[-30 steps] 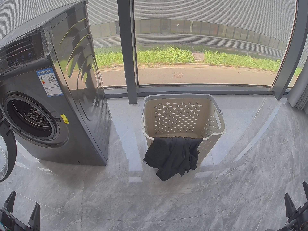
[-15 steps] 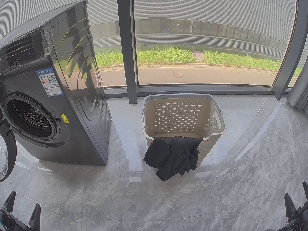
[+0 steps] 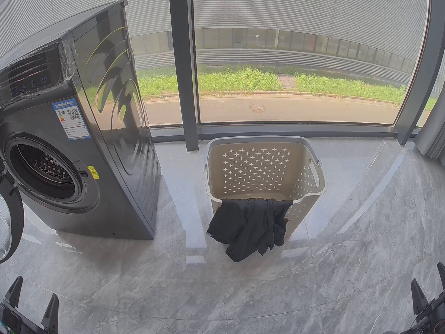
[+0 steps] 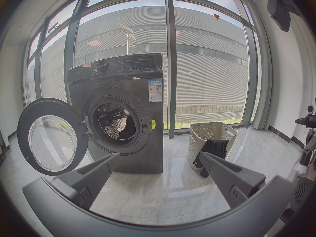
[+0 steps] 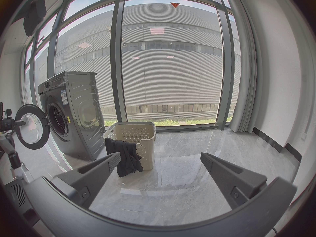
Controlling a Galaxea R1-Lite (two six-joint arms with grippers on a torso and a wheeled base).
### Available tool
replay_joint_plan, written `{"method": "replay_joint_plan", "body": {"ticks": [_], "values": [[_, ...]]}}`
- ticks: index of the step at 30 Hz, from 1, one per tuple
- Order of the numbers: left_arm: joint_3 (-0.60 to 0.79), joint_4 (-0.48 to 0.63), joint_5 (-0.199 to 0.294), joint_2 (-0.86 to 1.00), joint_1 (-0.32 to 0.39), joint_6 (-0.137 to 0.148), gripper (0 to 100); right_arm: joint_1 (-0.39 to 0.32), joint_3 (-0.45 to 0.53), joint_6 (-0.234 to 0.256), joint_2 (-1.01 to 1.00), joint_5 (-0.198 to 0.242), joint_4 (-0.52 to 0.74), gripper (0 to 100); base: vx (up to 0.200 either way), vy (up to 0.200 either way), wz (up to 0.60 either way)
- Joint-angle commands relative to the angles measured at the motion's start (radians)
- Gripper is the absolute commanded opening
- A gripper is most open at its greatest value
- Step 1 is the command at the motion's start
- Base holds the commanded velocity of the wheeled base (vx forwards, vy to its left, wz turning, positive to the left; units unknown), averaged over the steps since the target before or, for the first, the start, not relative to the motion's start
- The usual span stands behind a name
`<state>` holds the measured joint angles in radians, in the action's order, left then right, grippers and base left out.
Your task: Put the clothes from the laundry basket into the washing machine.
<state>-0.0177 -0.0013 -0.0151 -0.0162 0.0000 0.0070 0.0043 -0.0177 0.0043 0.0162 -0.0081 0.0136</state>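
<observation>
A beige laundry basket (image 3: 306, 163) stands on the floor by the window, right of the dark grey washing machine (image 3: 116, 131). A black garment (image 3: 250, 226) hangs over the basket's near rim, down to the floor. The machine's round door (image 4: 52, 137) is swung wide, baring the drum (image 3: 44, 170). My left gripper (image 3: 32, 298) sits open low at the near left, far from the basket. At the near right, my right gripper (image 3: 429, 286) is open too, holding nothing. In the wrist views the basket (image 4: 197, 142) (image 5: 144, 139) and garment (image 4: 212, 148) (image 5: 126, 157) are off to one side, partly behind a finger.
Floor-to-ceiling windows with a dark pillar (image 3: 183, 61) stand behind the basket. A curtain (image 3: 433, 131) hangs at the far right. Bare grey marble floor (image 3: 232, 288) lies between the grippers and the basket. The swung door (image 3: 9, 223) juts out at the left edge.
</observation>
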Motion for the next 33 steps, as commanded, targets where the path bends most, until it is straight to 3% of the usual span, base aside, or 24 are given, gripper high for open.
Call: {"method": "replay_joint_plan", "body": {"ticks": [1, 9, 21, 33], "values": [[0.016, 0.0, 0.0, 0.016, 0.0, 0.001, 100, 0.0, 0.01, 0.0, -0.016, 0.0, 0.0, 100, 0.0, 0.0, 0.0], [0.016, 0.0, 0.0, 0.016, 0.002, 0.001, 100, 0.0, 0.01, 0.0, -0.016, 0.0, 0.0, 100, 0.0, 0.0, 0.0], [0.015, 0.0, 0.001, 0.016, 0.0, -0.004, 100, 0.0, 0.012, -0.001, -0.016, 0.0, 0.0, 100, 0.2, 0.0, 0.0], [0.016, 0.0, 0.001, 0.016, 0.0, -0.004, 100, 0.0, 0.012, 0.003, -0.016, 0.0, 0.0, 100, 0.0, 0.0, 0.0]]}}
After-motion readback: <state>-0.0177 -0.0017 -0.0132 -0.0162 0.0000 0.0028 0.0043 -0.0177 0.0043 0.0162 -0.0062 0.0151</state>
